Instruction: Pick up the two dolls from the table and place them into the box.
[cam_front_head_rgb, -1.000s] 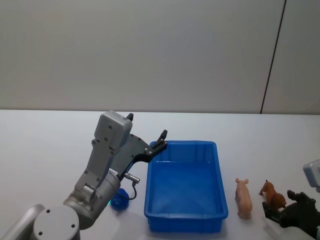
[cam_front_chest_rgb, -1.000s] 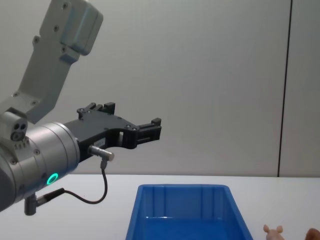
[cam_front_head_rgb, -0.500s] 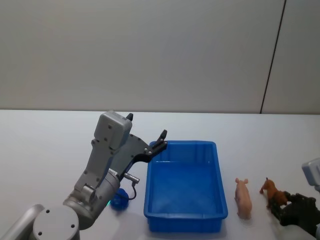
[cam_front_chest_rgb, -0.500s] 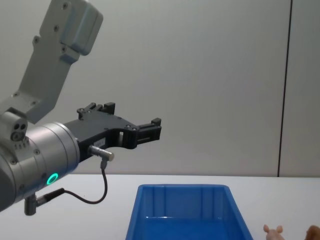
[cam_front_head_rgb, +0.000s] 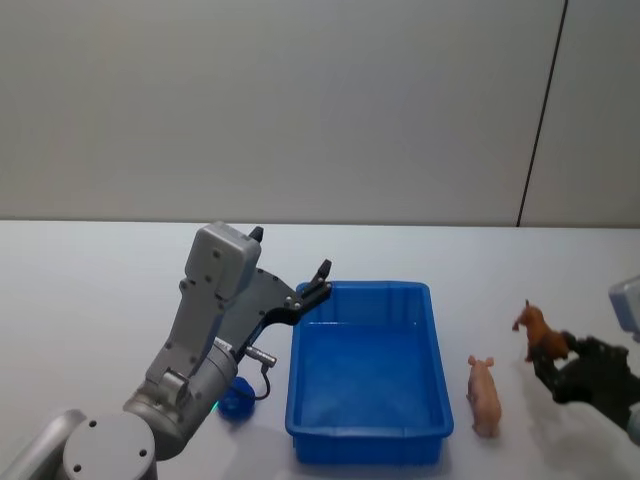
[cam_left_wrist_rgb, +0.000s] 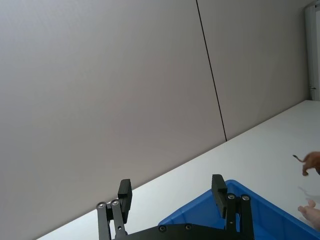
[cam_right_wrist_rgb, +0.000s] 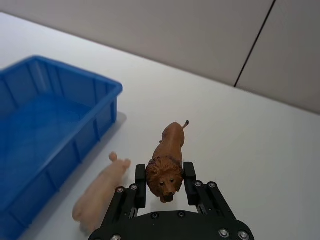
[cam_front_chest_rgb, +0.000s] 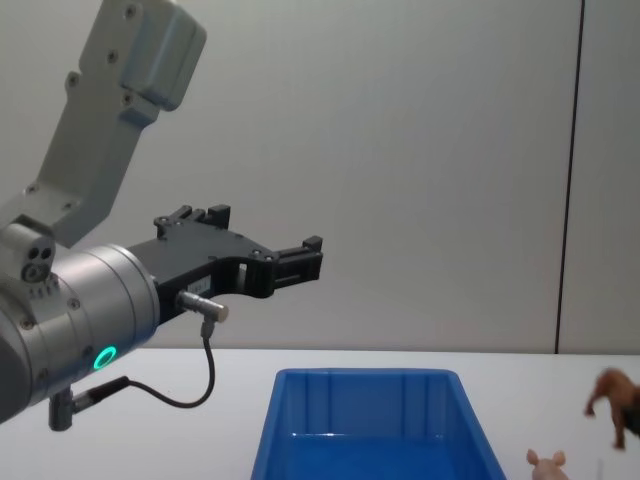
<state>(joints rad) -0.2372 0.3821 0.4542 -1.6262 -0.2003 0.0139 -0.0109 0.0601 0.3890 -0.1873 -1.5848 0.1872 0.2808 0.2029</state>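
A brown lion doll (cam_front_head_rgb: 531, 324) hangs above the white table (cam_front_head_rgb: 80, 300), lifted clear of it. My right gripper (cam_front_head_rgb: 548, 355) is shut on it; in the right wrist view the two black fingers (cam_right_wrist_rgb: 140, 183) press the lion's (cam_right_wrist_rgb: 167, 155) mane from both sides. The pale pink pig doll (cam_front_head_rgb: 485, 394) lies on the table between the lion and the blue box (cam_front_head_rgb: 365, 290). My left gripper (cam_front_head_rgb: 316, 283) hovers open over the box's far left corner, nothing between its fingers (cam_left_wrist_rgb: 124, 196). From the chest, the lion (cam_front_chest_rgb: 611, 390) floats above the pig (cam_front_chest_rgb: 545, 462).
A small dark blue object (cam_front_head_rgb: 236, 400) lies on the table left of the box, under my left arm. The box (cam_right_wrist_rgb: 106, 115) holds nothing. A grey wall with a dark vertical seam stands behind the table.
My right gripper closed on the lion and raised it off the table, slightly back and to the left. The pig, box and left arm stayed put.
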